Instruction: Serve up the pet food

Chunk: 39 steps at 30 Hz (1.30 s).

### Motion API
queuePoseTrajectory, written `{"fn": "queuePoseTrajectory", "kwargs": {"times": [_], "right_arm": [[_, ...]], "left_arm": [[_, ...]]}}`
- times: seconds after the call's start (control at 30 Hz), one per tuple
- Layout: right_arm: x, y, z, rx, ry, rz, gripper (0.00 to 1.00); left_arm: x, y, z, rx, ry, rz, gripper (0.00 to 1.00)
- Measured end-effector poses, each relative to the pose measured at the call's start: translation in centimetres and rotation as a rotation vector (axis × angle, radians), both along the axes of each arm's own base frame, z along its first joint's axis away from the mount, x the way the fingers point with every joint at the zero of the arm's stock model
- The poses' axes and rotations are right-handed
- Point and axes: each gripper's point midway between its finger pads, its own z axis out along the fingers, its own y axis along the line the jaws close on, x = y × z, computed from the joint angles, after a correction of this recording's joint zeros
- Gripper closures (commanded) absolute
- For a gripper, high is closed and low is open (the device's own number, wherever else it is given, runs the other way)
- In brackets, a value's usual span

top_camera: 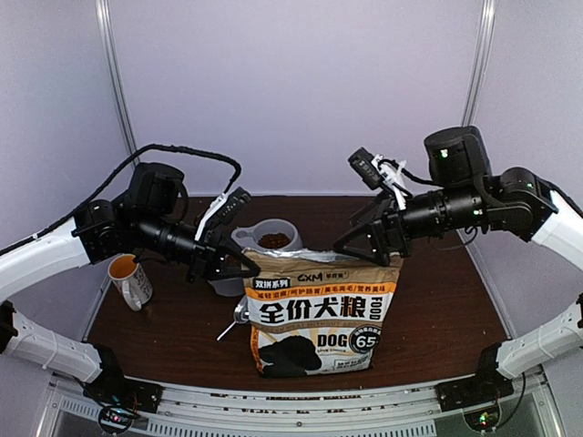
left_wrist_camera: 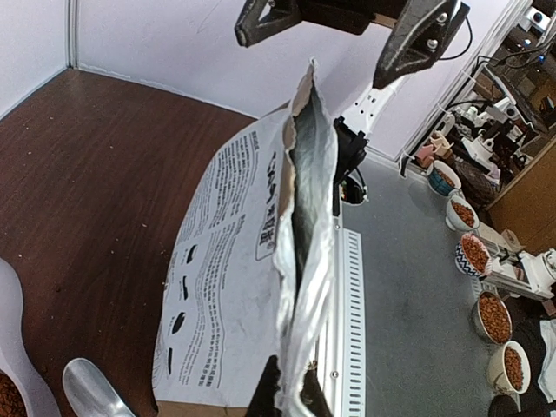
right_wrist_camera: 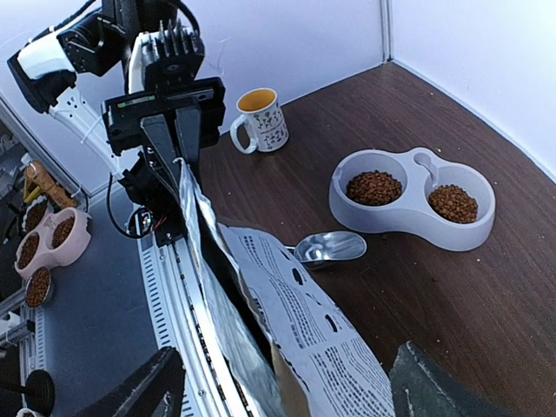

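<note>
I'm watching the left gripper (top_camera: 244,266) pinching the top left corner of the dog food bag (top_camera: 314,314), fingers clamped tight on its edge, while the right gripper (top_camera: 369,255) is hovering at the top right corner, fingers spread wide and gripping nothing. The bag is standing upright near the front edge of the table (top_camera: 437,319). Kibble (right_wrist_camera: 373,187) is sitting in both wells of the grey double bowl (right_wrist_camera: 408,224) behind it, with a metal scoop (right_wrist_camera: 330,248) lying beside the bag.
</note>
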Motion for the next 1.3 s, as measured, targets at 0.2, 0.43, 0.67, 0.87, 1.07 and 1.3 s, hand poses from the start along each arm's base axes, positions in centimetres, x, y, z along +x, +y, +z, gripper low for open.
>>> {"fn": "queuePoseTrajectory", "kwargs": {"times": [0.2, 0.43, 0.67, 0.87, 1.07, 1.3], "right_arm": [[0.1, 4.7, -1.0, -0.086, -0.021, 0.103, 0.18], [-0.1, 8.4, -4.4, -0.216, -0.026, 0.187, 0.46], [-0.5, 9.1, -5.1, -0.257, -0.037, 0.22, 1.0], [-0.6, 8.9, -5.0, -0.254, -0.037, 0.221, 1.0], [-0.7, 8.8, -4.9, -0.246, -0.033, 0.215, 1.0], [-0.6, 8.6, -4.9, -0.235, -0.025, 0.202, 1.0]], "left_arm": [[0.0, 0.0, 0.0, 0.0, 0.0, -0.001, 1.0], [0.0, 0.0, 0.0, -0.001, -0.001, -0.004, 1.0], [0.3, -0.1, 0.2, -0.009, -0.013, 0.008, 0.59], [1.2, -0.6, -0.6, -0.032, -0.03, 0.045, 0.32], [0.8, -2.2, -3.5, 0.021, -0.005, 0.04, 0.3], [0.5, -2.8, -5.5, 0.042, -0.02, 0.077, 0.61]]}}
